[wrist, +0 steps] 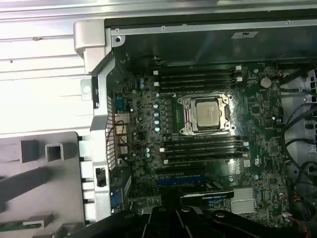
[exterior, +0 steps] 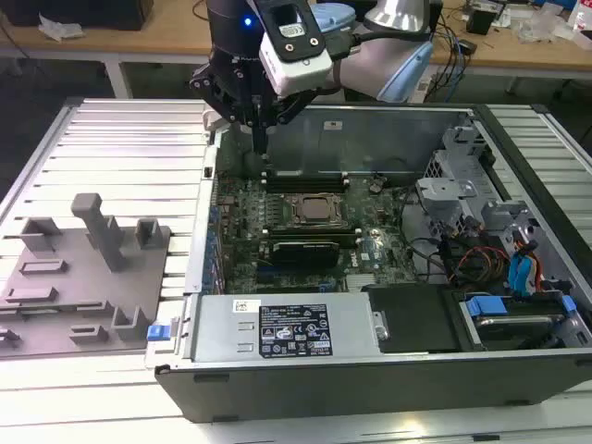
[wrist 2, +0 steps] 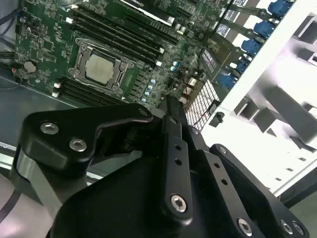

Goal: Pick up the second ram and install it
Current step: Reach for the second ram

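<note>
I hang over the open computer case (exterior: 370,379), and my gripper (exterior: 262,146) points down at the far corner of the green board (exterior: 242,227), close to the case wall on the exterior view's left. My jaws are closed on each other. In the second wrist view my fingers (wrist 2: 169,114) make one narrow black bar, tip against tip, above the board.

Under me are the long dark memory slots (wrist: 198,79), which lie on both sides of the square processor socket (exterior: 319,211). On the near side of the socket, past the second group of slots, a broad black card (exterior: 301,250) stands in the board. I cannot tell from these views whether any of the memory slots is filled.

The ram stick (wrist: 25,225) is not with me. It lies outside the case in a slot of the grey holder (exterior: 129,287). In the first wrist view I see its narrow green edge, near the base of the upright grey post (exterior: 100,231). The holder rests on the ribbed metal table (exterior: 120,148), beside the case on the exterior view's left. It is well apart from my gripper, with the case wall between us.
</note>
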Robot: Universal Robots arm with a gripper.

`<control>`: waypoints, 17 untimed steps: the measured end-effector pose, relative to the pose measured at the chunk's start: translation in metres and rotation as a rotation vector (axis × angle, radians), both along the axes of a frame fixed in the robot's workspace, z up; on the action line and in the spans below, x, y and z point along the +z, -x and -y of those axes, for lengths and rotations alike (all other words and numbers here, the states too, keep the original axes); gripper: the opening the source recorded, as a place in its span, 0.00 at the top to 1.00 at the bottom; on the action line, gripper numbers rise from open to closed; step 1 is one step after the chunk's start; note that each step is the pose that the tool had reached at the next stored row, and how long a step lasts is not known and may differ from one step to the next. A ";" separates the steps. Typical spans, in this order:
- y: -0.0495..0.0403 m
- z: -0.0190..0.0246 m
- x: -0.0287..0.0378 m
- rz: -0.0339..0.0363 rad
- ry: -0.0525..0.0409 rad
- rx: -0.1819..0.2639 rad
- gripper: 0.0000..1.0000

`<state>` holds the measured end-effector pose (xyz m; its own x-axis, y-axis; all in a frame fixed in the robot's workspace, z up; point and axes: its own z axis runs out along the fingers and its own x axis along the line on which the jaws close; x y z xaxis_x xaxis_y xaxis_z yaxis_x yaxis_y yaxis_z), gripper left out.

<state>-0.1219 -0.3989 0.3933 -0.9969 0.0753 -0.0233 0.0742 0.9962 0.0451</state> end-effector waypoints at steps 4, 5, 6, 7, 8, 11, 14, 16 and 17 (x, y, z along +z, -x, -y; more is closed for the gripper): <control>0.0123 0.0000 0.0000 0.0000 0.0000 0.000 0.89; 0.0142 0.0000 0.0000 0.0000 0.0000 0.000 0.89; 0.0173 0.0000 0.0000 0.0000 0.0000 0.000 0.89; 0.0207 0.0000 0.0000 0.0000 0.0000 0.000 0.89; 0.0227 0.0000 0.0000 0.0000 0.0000 0.000 0.89; 0.0299 0.0000 0.0000 0.0000 0.0000 0.000 0.89; 0.0376 0.0000 0.0000 0.0000 0.0001 0.000 0.89; 0.0445 0.0000 0.0000 0.0000 0.0000 0.000 0.89; 0.0479 0.0000 0.0000 0.0000 0.0000 0.000 0.89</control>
<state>-0.1698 -0.3989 0.3933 -0.9969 0.0753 -0.0233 0.0742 0.9962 0.0451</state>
